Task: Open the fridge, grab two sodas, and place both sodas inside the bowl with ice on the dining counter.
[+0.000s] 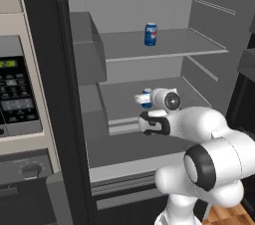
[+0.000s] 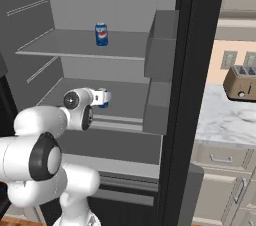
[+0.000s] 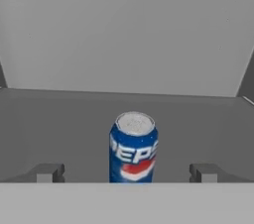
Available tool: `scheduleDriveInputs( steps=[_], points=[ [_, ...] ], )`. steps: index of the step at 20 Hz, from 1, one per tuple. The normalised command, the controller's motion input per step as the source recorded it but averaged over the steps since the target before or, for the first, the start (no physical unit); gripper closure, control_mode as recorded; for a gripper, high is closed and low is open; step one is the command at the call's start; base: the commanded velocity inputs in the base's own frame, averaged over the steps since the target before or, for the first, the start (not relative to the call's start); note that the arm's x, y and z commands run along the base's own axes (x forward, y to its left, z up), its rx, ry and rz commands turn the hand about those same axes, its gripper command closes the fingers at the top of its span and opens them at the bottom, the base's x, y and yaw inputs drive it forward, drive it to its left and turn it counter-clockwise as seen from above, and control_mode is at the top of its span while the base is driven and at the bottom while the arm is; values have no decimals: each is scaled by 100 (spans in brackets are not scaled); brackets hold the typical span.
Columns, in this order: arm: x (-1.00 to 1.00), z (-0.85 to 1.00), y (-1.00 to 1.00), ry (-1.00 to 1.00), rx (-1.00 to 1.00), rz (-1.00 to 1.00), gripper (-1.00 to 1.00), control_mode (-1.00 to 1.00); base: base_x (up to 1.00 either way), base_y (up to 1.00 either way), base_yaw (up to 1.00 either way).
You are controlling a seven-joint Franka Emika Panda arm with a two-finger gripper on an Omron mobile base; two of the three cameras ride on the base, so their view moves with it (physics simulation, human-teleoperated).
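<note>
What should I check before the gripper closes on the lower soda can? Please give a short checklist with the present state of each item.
1. Fridge open: ok.
2. Gripper open wide: ok.
3. Lower soda can upright, centred between the fingertips: ok.
4. Fingertips far enough forward to clamp the can body: cannot tell; they look short of it.
5. Upper soda can upright on the shelf above, out of the way: ok.
</note>
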Motion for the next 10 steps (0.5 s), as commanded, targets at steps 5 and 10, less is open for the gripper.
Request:
scheduleDriveInputs(
  steps=[5, 10],
  points=[
    [33, -16, 0, 0, 0, 0, -100, -100, 0, 0, 0],
    [35, -15, 0, 0, 0, 0, -100, -100, 0, 0, 0]
  ],
)
